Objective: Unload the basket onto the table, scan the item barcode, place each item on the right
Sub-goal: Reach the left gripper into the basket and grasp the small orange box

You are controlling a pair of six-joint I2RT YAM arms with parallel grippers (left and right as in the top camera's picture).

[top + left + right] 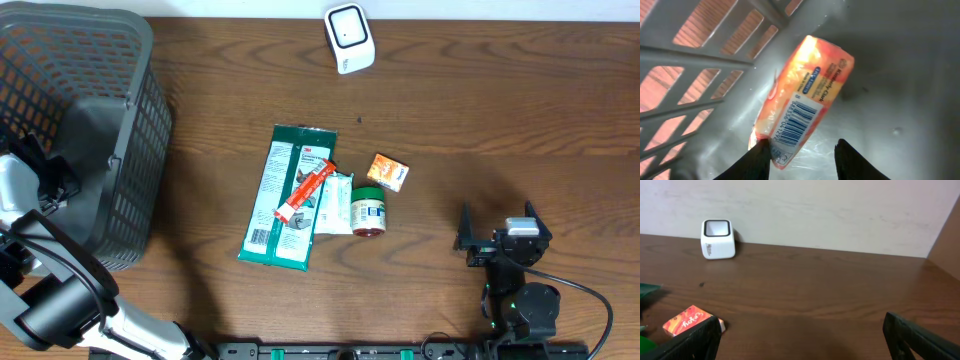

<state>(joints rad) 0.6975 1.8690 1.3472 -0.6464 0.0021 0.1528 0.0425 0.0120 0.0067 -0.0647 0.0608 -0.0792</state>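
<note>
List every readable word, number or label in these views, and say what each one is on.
"Kimberly-Clark", apparently: on the orange packet in the basket.
Barcode digits on that packet: too blurred to quote.
Script word on the small orange box: not legible.
Print on the white scanner, green pack and jar: too small.

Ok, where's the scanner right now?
The scanner stands at the far edge of the table, mid overhead view, well beyond the green packet and the orange box.
</note>
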